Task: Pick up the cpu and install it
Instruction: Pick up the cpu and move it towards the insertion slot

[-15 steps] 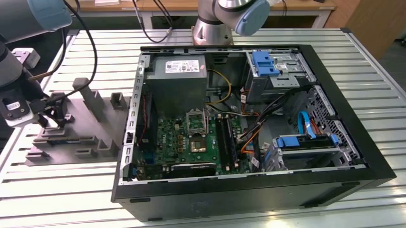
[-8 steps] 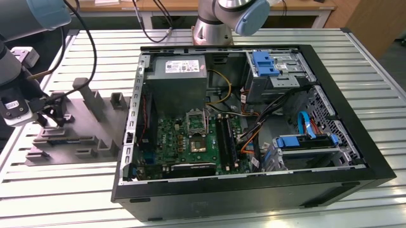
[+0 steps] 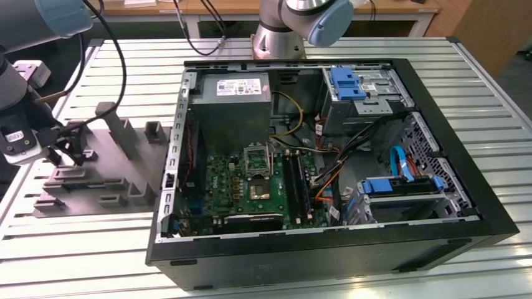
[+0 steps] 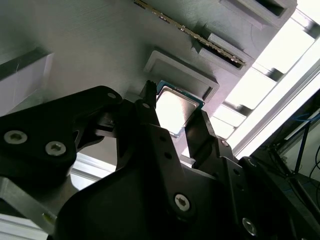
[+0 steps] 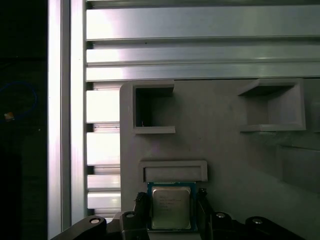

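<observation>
the gripper (image 3: 65, 151) hangs over the grey tray (image 3: 116, 165) at the exterior view's left, well apart from the open computer case (image 3: 332, 249). in the first wrist view its fingers (image 5: 141, 202) are narrowed onto two opposite edges of the cpu (image 5: 171, 210), which is just beside a raised tray block (image 5: 174, 171).

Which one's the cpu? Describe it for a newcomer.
Find the grey moulded plastic tray at the exterior view's left of the open black computer case. By the black pincer, beside a low grey rectangular block, lies the small flat square cpu. Only it has a shiny silver top with a teal rim.
</observation>
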`<state>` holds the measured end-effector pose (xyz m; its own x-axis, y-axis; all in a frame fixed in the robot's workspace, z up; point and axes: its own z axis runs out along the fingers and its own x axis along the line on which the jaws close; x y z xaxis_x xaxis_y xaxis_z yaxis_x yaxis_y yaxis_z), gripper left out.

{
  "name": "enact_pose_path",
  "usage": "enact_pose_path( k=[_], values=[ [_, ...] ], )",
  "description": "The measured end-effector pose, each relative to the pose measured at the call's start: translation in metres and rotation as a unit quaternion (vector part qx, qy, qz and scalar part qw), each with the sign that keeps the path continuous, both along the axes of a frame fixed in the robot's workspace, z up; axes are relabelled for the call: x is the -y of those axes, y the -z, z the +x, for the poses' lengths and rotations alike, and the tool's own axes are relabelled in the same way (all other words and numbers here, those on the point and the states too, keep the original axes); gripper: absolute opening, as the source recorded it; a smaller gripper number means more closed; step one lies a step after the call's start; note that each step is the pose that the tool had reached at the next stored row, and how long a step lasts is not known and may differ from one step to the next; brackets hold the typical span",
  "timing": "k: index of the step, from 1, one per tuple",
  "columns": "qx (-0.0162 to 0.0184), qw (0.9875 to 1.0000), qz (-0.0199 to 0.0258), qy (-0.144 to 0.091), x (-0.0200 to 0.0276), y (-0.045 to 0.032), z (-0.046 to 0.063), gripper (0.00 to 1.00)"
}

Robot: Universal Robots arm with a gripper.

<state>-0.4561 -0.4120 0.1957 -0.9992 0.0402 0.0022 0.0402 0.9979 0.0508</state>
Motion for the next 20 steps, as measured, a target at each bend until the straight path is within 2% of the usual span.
enact_pose_path(
  k=[12,14,20],
  values=[
    [0.0,1.0,0.0,0.0,0.0,-0.0017,0.0,0.48],
    [0.0,1.0,0.0,0.0,-0.0005,-0.007,0.0,0.48],
    [-0.0001,1.0,-0.0001,0.0,-0.0005,-0.0083,0.0,0.48]
  ],
)
